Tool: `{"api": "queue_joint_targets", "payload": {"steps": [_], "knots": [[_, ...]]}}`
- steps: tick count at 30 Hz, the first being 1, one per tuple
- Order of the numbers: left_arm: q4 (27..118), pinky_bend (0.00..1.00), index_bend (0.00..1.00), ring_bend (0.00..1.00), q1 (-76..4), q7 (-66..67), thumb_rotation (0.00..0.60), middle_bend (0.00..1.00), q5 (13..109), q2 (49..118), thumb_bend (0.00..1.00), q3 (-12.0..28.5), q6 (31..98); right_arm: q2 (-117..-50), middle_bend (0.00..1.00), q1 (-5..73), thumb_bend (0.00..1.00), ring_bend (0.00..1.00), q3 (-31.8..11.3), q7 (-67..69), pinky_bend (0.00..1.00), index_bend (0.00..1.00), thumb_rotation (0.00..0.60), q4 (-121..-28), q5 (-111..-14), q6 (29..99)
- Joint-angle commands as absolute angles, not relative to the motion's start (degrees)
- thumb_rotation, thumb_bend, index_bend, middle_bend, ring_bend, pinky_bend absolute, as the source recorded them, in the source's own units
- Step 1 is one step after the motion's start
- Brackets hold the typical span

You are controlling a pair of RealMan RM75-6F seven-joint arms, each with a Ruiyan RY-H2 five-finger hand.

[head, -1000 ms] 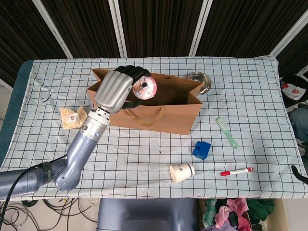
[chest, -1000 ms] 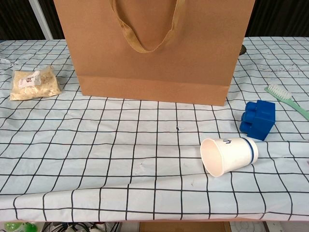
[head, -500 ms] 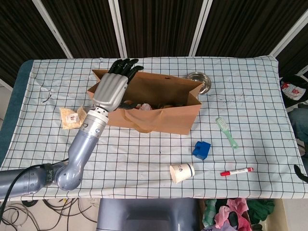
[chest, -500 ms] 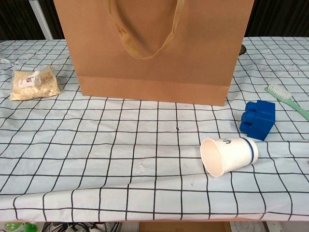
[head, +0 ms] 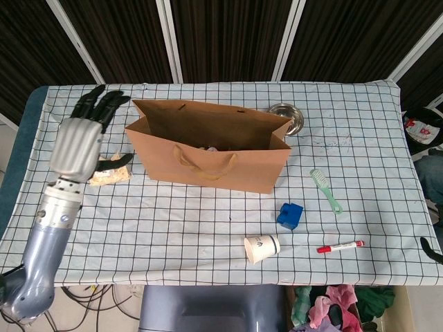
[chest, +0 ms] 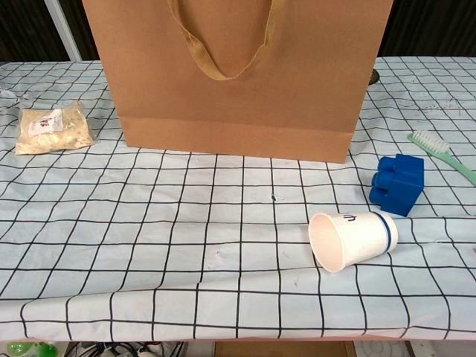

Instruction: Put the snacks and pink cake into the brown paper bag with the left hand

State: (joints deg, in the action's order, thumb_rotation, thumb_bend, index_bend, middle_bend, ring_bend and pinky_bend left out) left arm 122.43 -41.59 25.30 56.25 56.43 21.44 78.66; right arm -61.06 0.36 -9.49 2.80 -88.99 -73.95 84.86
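The brown paper bag (head: 208,160) stands open in the middle of the table and fills the top of the chest view (chest: 238,74). Deep inside it only a small pale bit of the pink cake (head: 208,147) shows. Left of the bag lies the snack packet (head: 112,176), clear plastic with beige contents (chest: 52,128). My left hand (head: 75,142) hovers over the packet's left side, fingers spread and holding nothing, thumb above the packet. A dark curved tip (head: 429,250) at the right edge may be my right hand.
A metal bowl (head: 285,116) sits behind the bag's right end. Right of the bag lie a green brush (head: 325,189), a blue block (head: 290,215), a tipped paper cup (head: 261,247) and a red pen (head: 340,246).
My left hand let the pink cake drop into the bag, then drew back to the left. It now hangs open above the snack packet.
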Motion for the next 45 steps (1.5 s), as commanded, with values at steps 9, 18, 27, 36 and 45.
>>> {"api": "queue_joint_targets", "payload": {"steps": [9,18,27,36,45], "knots": [[98.83,0.12,0.12,0.00,-31.87,4.29,0.600,0.08,62.09,61.54,0.03,8.25,67.00,-61.23,0.11,0.35,0.22,0.25,-9.50,2.31,0.33,0.20,0.600,-89.18,-73.94,85.04],[80.76,0.11,0.11,0.00,-37.26,0.74,0.600,0.08,55.97,72.59,0.03,10.15,54.28,-60.78,0.11,0.03,0.22,0.25,-9.73,3.51,0.33,0.20,0.600,-89.22,-73.65,85.21],[67.31,0.09,0.11,0.00,-41.28,4.90,0.600,0.08,50.84,81.33,0.03,10.27,46.60,-60.85,0.11,0.22,0.22,0.25,-9.64,4.03,0.33,0.20,0.600,-88.90,-73.74,84.61],[60.77,0.08,0.11,0.00,-42.87,5.09,0.600,0.07,47.78,85.43,0.03,10.90,40.64,-60.70,0.11,0.10,0.21,0.25,-9.70,4.48,0.33,0.20,0.600,-89.09,-74.09,85.04],[58.47,0.11,0.11,0.00,-43.57,5.71,0.600,0.11,47.61,87.07,0.05,10.50,37.78,-60.46,0.11,-0.04,0.22,0.25,-9.70,4.98,0.34,0.20,0.600,-89.27,-74.33,85.27]]}}
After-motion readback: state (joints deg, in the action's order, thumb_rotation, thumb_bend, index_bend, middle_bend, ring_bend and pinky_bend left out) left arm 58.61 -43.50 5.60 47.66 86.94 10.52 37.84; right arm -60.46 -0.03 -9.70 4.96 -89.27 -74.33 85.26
